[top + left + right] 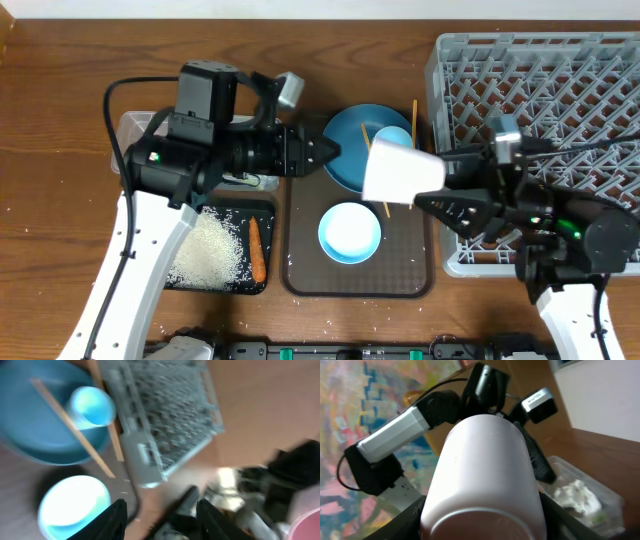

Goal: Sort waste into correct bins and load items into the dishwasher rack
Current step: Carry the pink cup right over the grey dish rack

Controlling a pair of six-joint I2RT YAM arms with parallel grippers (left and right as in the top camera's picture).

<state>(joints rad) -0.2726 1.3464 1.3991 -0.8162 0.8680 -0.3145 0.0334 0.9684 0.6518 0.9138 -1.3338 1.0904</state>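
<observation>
My right gripper (428, 185) is shut on the pale pink cup (400, 172), held tilted above the brown tray; the cup fills the right wrist view (485, 475). My left gripper (325, 155) is open and empty at the left edge of the dark-blue plate (355, 135). The light-blue cup (392, 138) and a chopstick (371, 148) lie on the plate, as the left wrist view shows (90, 407). The light-blue bowl (350, 232) sits on the brown tray. The grey rack (540, 110) stands at the right. Rice (210, 250) and the carrot (257, 248) lie in the black tray (262, 288).
The brown serving tray (410, 275) lies in the middle. The clear tub (130, 135) is mostly hidden under my left arm; the right wrist view shows the white napkin (572, 492) in it. A second chopstick (414, 112) lies beside the rack. Rice grains are scattered in the black tray.
</observation>
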